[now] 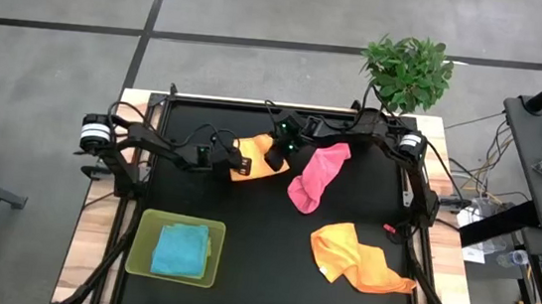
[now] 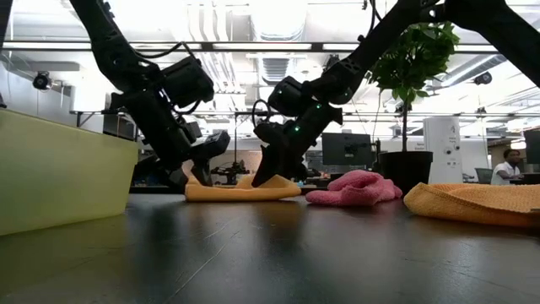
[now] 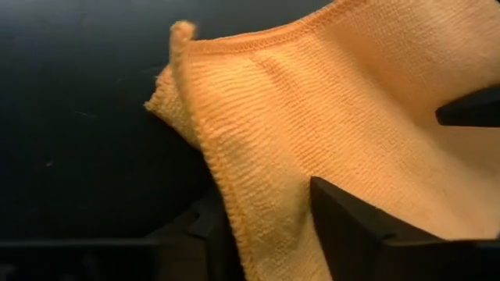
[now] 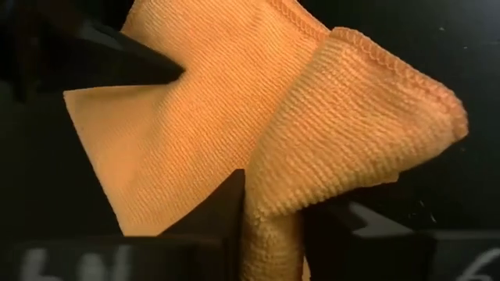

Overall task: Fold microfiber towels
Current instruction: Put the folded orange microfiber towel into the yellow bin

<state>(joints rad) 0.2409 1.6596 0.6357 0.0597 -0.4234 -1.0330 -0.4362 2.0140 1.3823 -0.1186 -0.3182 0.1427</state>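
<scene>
Left tool (image 1: pixel 233 160): we see it low at the back-centre of the black counter (image 1: pixel 243 239), fingers pinching the left edge of the small orange towel (image 1: pixel 258 161); the left wrist view shows cloth running between its two dark fingers (image 3: pixel 351 226).
Right tool (image 1: pixel 275 159): down on the same orange towel's right side; in the right wrist view a bunched fold of it passes between the fingers (image 4: pixel 215 211), so we read it as clamped on the cloth.
Small orange towel: lies flat and low on the counter between the two tools, one corner folded over; in the low view (image 2: pixel 243 189) both tools touch it.
Pink towel (image 1: pixel 315 176): crumpled, just right of the right tool, on the counter.
Second orange towel (image 1: pixel 355 260): larger, rumpled, front right of the counter, well apart from both tools.
Light blue towel (image 1: pixel 181 248): folded, lying inside the green tray (image 1: pixel 141 259) at front left.
Plant (image 1: pixel 408 70): leafy, at the back right corner of the counter.
Person (image 2: pixel 509 165): we see one far off in the room in the low view.
Writing: we make out blurred pale marks on the right tool's body in the right wrist view, not readable; we read no brands.
</scene>
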